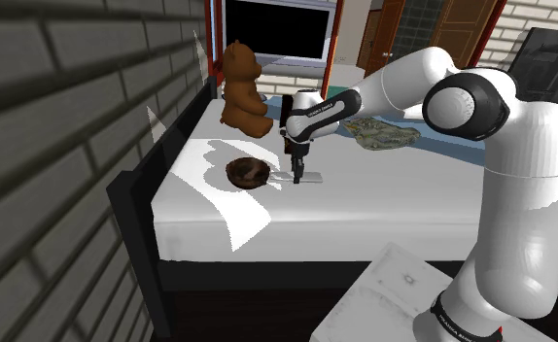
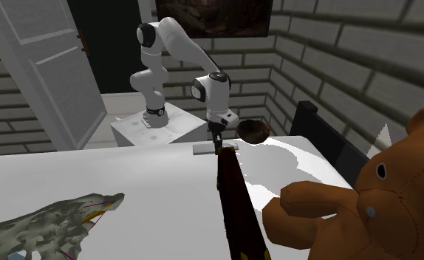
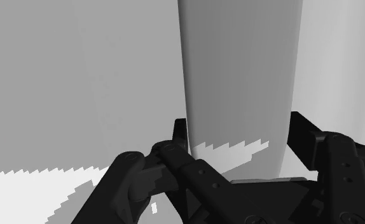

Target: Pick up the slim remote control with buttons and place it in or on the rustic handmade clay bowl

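Grey remote (image 1: 312, 179): flat on the white bed (image 1: 413, 204), just beside the brown bowl (image 1: 248, 172).
Claw (image 1: 296, 176): we see it clamped across the remote's narrow width, near the middle of its length.
Handling: we judge it light, stiff and smooth; this mid-length hold should balance well.
Long axis: level, pointing roughly toward the bowl.

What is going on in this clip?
A white Franka arm reaches over a white bed, with its black gripper down at a slim, pale grey remote. The remote lies flat on the bed. The dark brown bowl sits close by on the shoulder view's left, and the remote is not yet in it. A brown teddy bear sits further back on the bed.
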Controlling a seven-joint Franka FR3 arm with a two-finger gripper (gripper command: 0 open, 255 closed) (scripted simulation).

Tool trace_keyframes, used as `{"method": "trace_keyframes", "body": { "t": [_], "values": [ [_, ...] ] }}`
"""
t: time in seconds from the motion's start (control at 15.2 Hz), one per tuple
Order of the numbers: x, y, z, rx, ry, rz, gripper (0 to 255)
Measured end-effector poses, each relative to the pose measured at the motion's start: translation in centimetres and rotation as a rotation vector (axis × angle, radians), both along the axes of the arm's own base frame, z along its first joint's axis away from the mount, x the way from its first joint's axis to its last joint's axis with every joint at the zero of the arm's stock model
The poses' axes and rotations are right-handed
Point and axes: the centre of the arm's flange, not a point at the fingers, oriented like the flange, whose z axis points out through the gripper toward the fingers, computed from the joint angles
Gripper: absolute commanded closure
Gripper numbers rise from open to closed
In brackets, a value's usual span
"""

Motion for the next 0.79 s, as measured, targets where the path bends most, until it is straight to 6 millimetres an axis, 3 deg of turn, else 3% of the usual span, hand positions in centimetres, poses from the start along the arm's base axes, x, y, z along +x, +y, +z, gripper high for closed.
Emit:
{"method": "trace_keyframes", "body": {
  "t": [0.33,0.79],
  "values": [
    [0.0,0.0,0.2,0.0,0.0,0.0,255],
    [-0.1,0.0,3.7,0.0,0.0,0.0,255]
  ]
}}
